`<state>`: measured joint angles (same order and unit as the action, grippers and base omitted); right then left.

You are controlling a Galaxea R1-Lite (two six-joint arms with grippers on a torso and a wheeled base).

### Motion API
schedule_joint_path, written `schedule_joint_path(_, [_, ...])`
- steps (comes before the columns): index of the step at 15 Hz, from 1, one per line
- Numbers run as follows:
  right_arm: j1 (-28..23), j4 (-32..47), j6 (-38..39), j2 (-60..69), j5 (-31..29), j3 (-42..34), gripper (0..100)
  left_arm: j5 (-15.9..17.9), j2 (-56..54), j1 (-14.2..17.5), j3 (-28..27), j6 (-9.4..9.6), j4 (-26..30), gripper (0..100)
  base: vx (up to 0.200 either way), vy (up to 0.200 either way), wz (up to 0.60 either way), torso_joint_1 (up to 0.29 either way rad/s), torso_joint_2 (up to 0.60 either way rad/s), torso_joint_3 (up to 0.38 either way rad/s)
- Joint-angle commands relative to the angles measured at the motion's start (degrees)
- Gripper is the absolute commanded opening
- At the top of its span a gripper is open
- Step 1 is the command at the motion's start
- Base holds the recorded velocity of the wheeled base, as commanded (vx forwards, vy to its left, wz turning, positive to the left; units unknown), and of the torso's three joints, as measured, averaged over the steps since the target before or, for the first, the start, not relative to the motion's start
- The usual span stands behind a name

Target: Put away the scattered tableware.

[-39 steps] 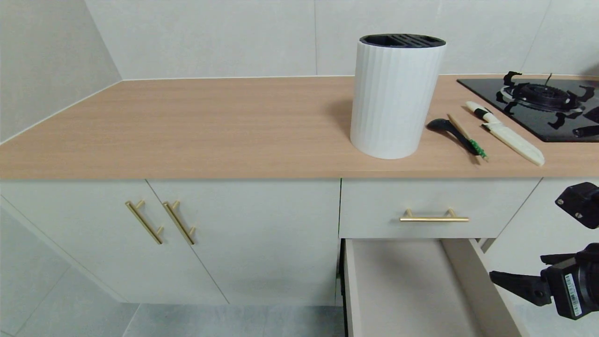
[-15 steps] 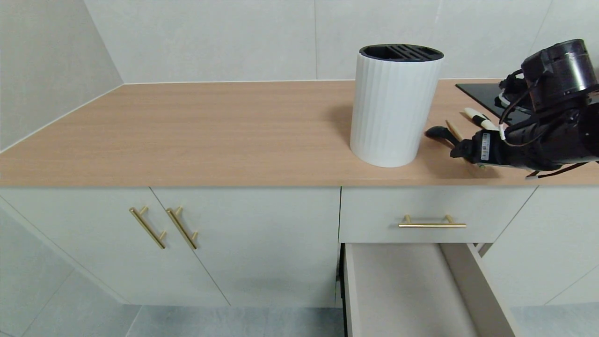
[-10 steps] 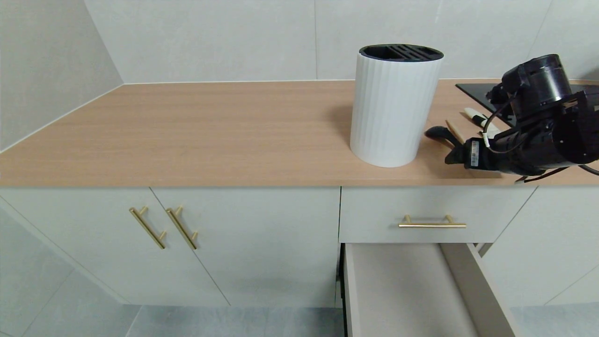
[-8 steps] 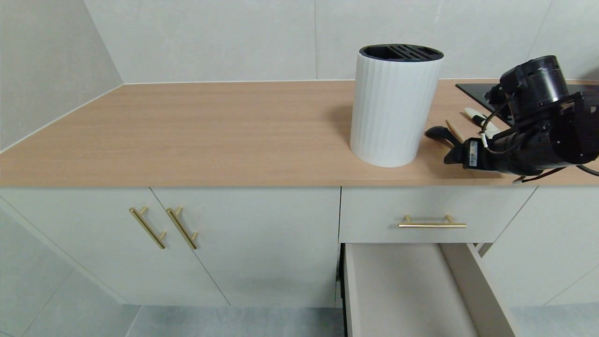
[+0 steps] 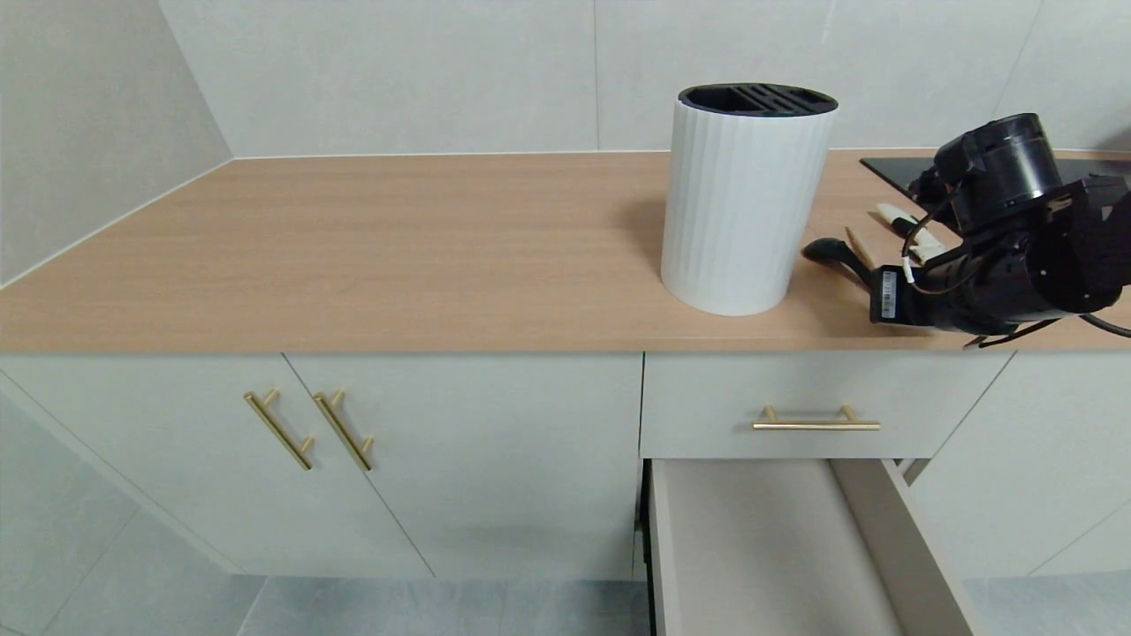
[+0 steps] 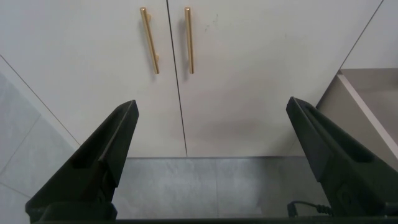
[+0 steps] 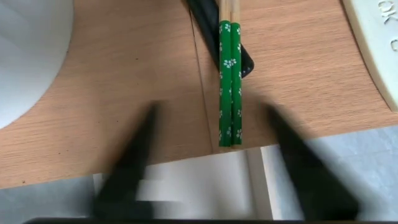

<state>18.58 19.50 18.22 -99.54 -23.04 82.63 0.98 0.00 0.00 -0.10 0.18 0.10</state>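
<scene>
- Chopsticks [image 7: 227,81] lie as a pair on the counter [image 5: 398,247] near its front edge. Their green ends point toward me and they rest across the black spoon [image 5: 823,250].
- A white knife [image 7: 376,50] lies just beside them, on the far side from the holder [image 5: 747,203]. The holder stands upright close by.
- My right gripper [image 7: 211,115] hangs low over the green ends. Its fingers are spread apart, one on each side of the pair, and hold nothing.
- My left gripper [image 6: 211,118] is down in front of the cabinet doors [image 6: 249,74], spread wide and empty.
- I judge this to be the approach to the first pick. Nothing has been put away yet, and all three pieces are on the counter.
- Next I need to come down until my fingers flank both sticks, then squeeze so that they lift together.
- One stick could roll away, or I could pinch the spoon handle underneath.
- After that comes a lift and a carry to a slot in the top of the holder, or perhaps to the open drawer [image 5: 769,530] below. I cannot tell which.
</scene>
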Motion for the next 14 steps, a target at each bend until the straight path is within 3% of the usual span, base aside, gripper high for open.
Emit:
schedule_joint_path(1, [-0.03, 0.01, -0.03, 0.40, -0.08, -0.01, 0, -0.01, 0.00, 0.00, 0.01, -0.01, -0.01, 100, 0.000, 0.000, 0.00, 0.000, 0.00, 0.000])
schedule_joint_path(6, [-0.12, 0.18, 0.06, 4.97, -2.89, -0.71, 0, -0.01, 0.09, 0.00, 0.01, -0.01, -0.01, 100, 0.000, 0.000, 0.00, 0.000, 0.00, 0.000])
schedule_joint_path(10, [0.05, 0.27, -0.21, 13.67, -2.36, -6.08, 0, -0.01, 0.00, 0.00, 0.01, -0.01, -0.01, 100, 0.000, 0.000, 0.00, 0.000, 0.00, 0.000])
schedule_joint_path(13, [0.05, 0.36, -0.30, 22.02, 1.33, -12.67, 0, -0.01, 0.09, 0.00, 0.01, -0.01, -0.01, 100, 0.000, 0.000, 0.00, 0.000, 0.00, 0.000])
schedule_joint_path(14, [0.05, 0.53, -0.30, 27.73, 6.52, -16.36, 0, -0.01, 0.00, 0.00, 0.01, -0.01, -0.01, 100, 0.000, 0.000, 0.00, 0.000, 0.00, 0.000])
